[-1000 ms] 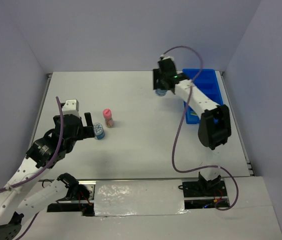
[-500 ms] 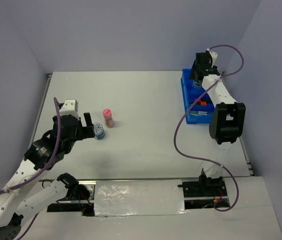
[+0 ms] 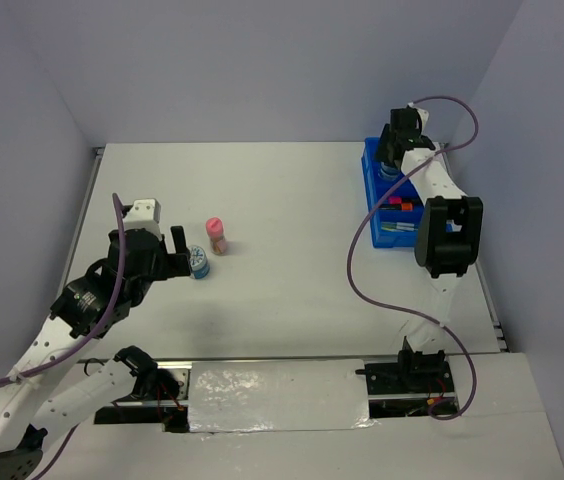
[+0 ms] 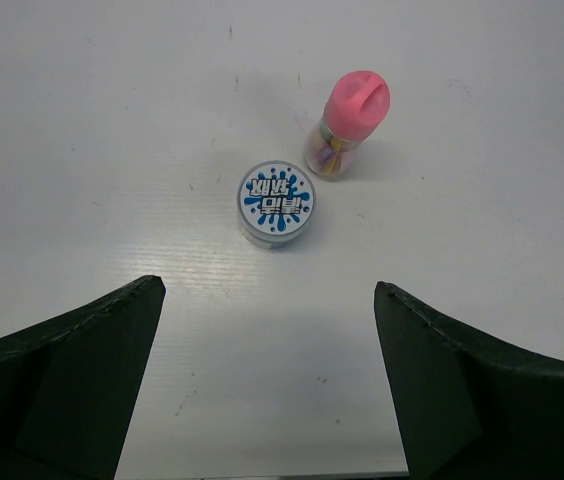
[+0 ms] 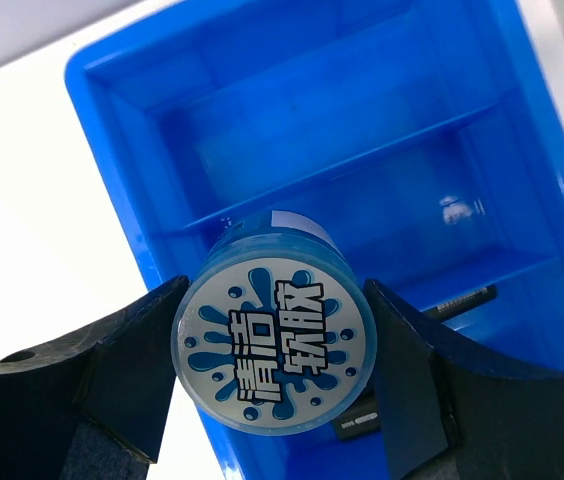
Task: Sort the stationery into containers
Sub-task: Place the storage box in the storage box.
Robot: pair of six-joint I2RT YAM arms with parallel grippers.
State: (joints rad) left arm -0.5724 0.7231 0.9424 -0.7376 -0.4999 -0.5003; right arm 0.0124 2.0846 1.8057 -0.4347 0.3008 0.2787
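We found the right gripper pinching the blue-white tub, with the blue tray lying directly beyond its fingers.

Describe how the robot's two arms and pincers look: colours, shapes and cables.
The left arm and right arm have white links, black joints and trailing purple cables. The left pincer and right pincer each have two broad matte-black fingers.

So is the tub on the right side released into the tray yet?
Not released: the right pincer is shut on the blue-white tub over the blue tray's compartments. Whether its base touches the tray, cannot tell.
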